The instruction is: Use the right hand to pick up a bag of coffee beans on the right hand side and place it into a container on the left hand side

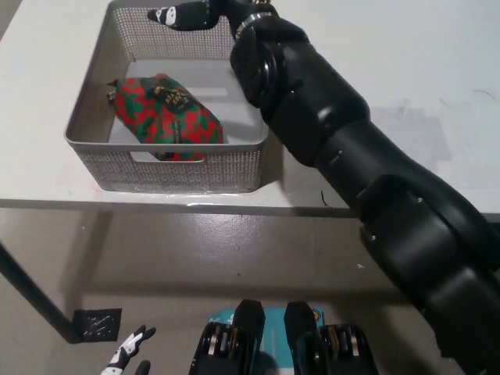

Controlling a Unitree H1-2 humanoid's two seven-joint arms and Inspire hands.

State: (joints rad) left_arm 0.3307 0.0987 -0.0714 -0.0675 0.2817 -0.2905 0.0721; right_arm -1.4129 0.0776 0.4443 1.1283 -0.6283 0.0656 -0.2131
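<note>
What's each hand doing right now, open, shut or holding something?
Left hand: open, fingers apart, holding nothing, low at the picture's bottom left.
Right hand: holds nothing, above the basket's far rim; open or shut cannot be told.

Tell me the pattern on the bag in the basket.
Red and green blotches, dark label; bag, head view.

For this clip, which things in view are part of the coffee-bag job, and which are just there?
Part of the job:
- red and green coffee bag, lying inside the basket
- grey mesh basket
- black right hand, over the basket's far rim, holding nothing

Just there:
- white table
- white left hand, resting low, below the table edge
</note>
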